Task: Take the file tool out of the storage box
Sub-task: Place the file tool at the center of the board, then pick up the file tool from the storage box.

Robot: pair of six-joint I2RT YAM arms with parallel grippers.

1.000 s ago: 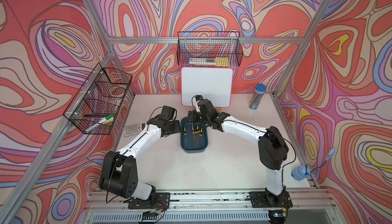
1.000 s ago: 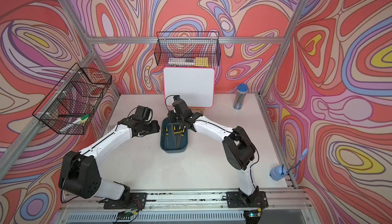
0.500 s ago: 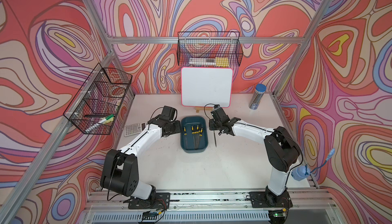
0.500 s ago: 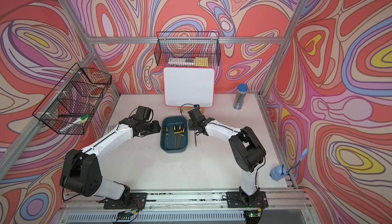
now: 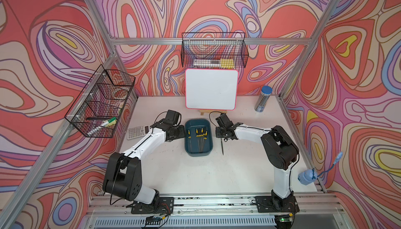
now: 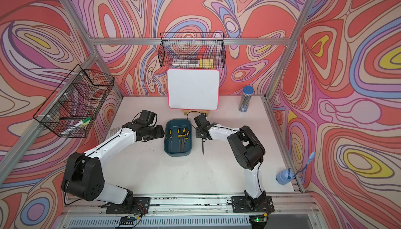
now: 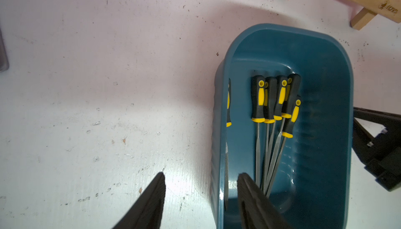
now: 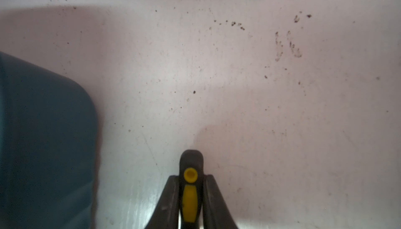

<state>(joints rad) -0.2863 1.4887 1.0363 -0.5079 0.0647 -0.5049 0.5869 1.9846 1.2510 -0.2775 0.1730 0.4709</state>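
Right gripper (image 8: 191,177) clamps the file (image 5: 222,146) by its handle, just outside the box (image 5: 198,122) toward the tabletop's (image 5: 195,173) right edge, shaft pointing at the front edge. Left gripper (image 7: 200,174) gapes astride the opposite wall.

A scuffed white table (image 5: 195,173) is seen in both top views. On it a teal storage box (image 5: 198,123) is set near the middle, a calculator (image 5: 136,133) toward the left edge, and a whiteboard (image 5: 211,89) on a wooden stand (image 5: 213,111) and a blue-lidded tube (image 5: 263,101) at the back
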